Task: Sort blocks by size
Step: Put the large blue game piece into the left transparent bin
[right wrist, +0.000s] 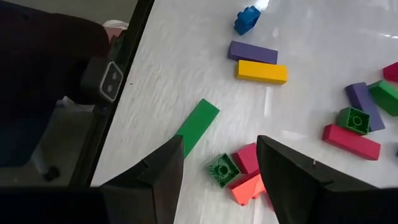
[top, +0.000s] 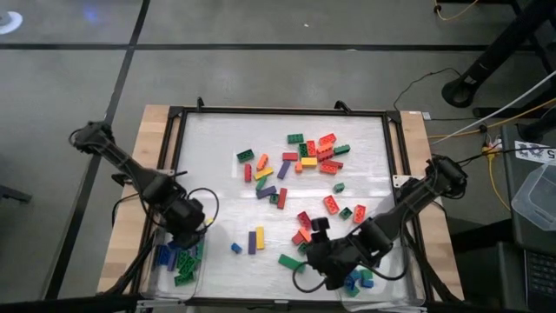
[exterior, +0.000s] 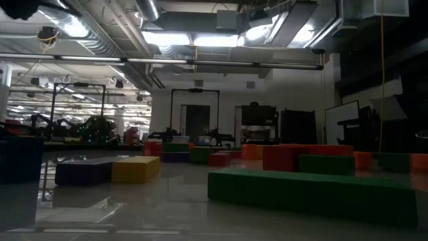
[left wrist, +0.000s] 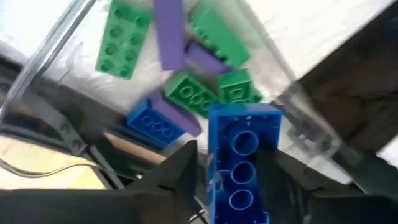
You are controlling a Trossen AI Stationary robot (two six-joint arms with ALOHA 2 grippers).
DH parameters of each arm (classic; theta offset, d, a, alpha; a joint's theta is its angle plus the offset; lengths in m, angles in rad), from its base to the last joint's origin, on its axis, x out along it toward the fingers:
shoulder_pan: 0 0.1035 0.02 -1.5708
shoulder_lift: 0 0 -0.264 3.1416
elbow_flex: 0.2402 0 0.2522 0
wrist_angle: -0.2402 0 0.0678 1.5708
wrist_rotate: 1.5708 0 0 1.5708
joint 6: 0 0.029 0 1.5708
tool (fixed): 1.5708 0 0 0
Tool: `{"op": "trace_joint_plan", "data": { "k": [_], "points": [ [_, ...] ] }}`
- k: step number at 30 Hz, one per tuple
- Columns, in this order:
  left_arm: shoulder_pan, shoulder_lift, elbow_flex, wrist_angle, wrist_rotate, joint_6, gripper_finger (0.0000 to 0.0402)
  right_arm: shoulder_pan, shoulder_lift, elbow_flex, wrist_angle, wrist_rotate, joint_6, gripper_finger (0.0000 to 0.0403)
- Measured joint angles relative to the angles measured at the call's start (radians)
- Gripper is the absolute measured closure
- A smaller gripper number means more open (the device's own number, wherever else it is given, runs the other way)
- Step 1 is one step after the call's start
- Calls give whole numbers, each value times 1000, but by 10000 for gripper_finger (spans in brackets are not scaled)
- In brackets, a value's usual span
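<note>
At the left, we are seeing the left gripper (left wrist: 227,168) hanging over a clear tray (top: 155,276) holding green, blue and purple blocks (left wrist: 186,93), its fingers (left wrist: 180,171) loosely apart around a long blue block (left wrist: 242,158). Loose blocks (top: 304,161) are lying on the counter (top: 217,156). At the right, the right gripper (right wrist: 221,165) is hovering, fingers apart, beside another tray (top: 395,283) of blocks.

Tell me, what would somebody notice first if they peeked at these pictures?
Probably the bright blocks scattered over the white table, mostly toward its middle and right. Next, the long blue block standing between the fingers of the left end effector, right above the clear tray of green, purple and blue blocks at the table's near left corner. The right end effector hovers open over a small green block near the front.
</note>
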Motion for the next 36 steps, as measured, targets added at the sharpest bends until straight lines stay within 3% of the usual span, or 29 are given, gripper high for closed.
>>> {"op": "trace_joint_plan", "data": {
  "k": [7,9,12,15,21,36],
  "points": [
    [-48,5,-45,9,-16,-18,185,-6,0,0,13,1,-26,201],
    [-49,5,-58,12,-84,-23,179,-6,0,0,24,4,-51,201],
    [-59,11,-82,8,-260,-156,179,-6,0,0,39,10,-84,201],
    [-59,11,-98,-6,-338,-242,188,-6,1,0,52,10,-88,201],
    [-47,11,-97,-19,-351,-351,206,-6,1,0,51,10,-88,201],
    [-47,-3,-97,-21,-365,-415,211,-6,1,0,50,10,-88,201]
  ]
}}
